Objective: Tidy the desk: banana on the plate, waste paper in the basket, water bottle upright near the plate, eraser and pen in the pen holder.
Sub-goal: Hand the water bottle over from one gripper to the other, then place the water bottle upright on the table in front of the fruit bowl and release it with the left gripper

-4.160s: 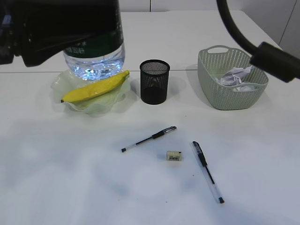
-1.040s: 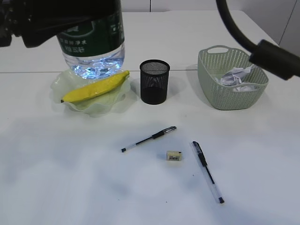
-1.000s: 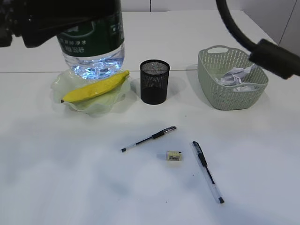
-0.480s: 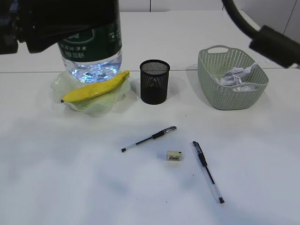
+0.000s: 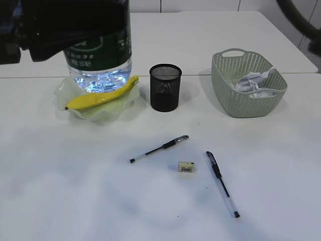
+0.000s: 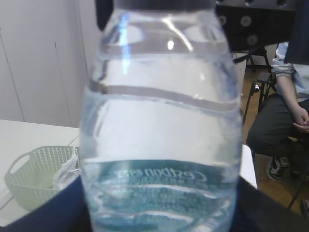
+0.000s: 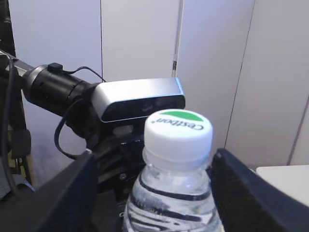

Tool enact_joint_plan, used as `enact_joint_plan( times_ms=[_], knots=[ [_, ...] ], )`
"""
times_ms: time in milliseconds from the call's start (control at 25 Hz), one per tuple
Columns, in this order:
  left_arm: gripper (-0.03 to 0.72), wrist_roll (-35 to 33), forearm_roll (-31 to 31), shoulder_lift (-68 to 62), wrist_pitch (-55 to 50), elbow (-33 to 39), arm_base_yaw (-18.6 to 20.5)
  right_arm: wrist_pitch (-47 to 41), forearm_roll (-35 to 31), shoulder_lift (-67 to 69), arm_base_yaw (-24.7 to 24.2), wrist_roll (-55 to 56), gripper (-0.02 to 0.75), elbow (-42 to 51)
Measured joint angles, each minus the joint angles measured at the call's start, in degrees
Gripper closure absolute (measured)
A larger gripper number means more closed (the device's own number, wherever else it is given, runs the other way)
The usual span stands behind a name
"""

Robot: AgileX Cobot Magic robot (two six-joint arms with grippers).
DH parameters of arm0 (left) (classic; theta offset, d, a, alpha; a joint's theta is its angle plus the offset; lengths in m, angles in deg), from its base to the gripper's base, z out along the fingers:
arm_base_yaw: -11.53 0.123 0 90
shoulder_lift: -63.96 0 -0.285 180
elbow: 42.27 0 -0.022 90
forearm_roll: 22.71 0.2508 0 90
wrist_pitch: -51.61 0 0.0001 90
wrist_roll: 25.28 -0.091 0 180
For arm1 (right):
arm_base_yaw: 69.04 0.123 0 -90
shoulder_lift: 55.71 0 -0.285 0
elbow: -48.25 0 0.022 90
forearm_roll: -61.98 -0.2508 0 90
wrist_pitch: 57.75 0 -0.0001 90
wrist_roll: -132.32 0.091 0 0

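Bottle: clear plastic water bottle (image 5: 98,55) upright, upper left, apparently clamped in left claw (image 5: 65,25), likely for placing beside pale green plate (image 5: 62,90) | right claw (image 7: 149,193): open around cap | desk (image 5: 75,191): pens, eraser unsorted

The water bottle (image 5: 99,55) is clear, glossy ribbed plastic with a green printed label — its cap (image 7: 178,132) matt white plastic. The plate (image 5: 62,90) looks like translucent pale-green plastic, shiny at the rim. The pen holder (image 5: 165,87) is black wire mesh, matt. The basket (image 5: 244,89) is woven-patterned grey-green plastic holding crumpled white paper (image 5: 253,81). The surface (image 5: 75,181) is smooth, matt white.
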Motion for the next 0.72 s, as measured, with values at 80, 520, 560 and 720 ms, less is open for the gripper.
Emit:
enact_joint_plan(
  times_ms=[80,520,560,720],
  knots=[
    [0.285,0.0,0.4,0.0,-0.24,0.0,0.0,0.21,2.12,-0.82,0.0,1.81,0.201,0.0],
    [0.285,0.0,0.09,0.0,0.64,0.0,0.0,2.13,18.77,-6.9,0.0,13.2,0.201,0.0],
    [0.285,0.0,0.09,0.0,0.74,0.0,0.0,2.36,20.45,-7.3,0.0,14.37,0.201,0.0],
    [0.285,0.0,0.01,0.0,1.74,0.0,0.0,2.36,26.91,-9.18,0.0,19.68,0.201,0.0]
  ],
)
